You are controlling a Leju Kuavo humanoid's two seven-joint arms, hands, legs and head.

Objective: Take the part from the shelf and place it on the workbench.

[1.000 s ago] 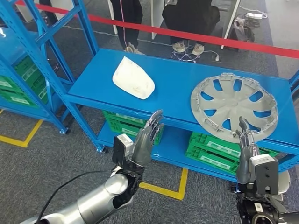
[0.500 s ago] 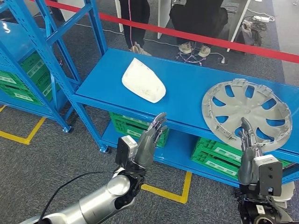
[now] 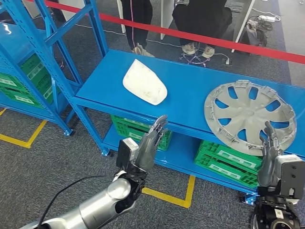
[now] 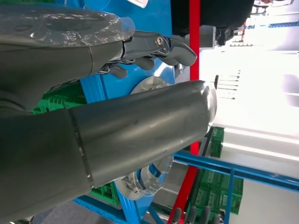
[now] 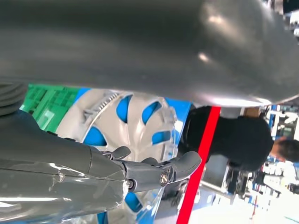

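Blue shelving [image 3: 187,90] stands on grey carpet in front of a red barrier tape [image 3: 201,36]; on its top board lie a white cover [image 3: 144,82] and a silver hubcap [image 3: 249,117], neither lifted yet; left hand [image 3: 151,140] hovers before the shelf edge, fingers spread, holding nothing; right hand [image 3: 269,151] rises just beside the hubcap's near rim, open too; grasp, carry and placing all remain.

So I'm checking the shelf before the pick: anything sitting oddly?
Yes: the silver wheel cover overhangs the front edge of the blue shelf, near the right hand. The white part lies fully on it.
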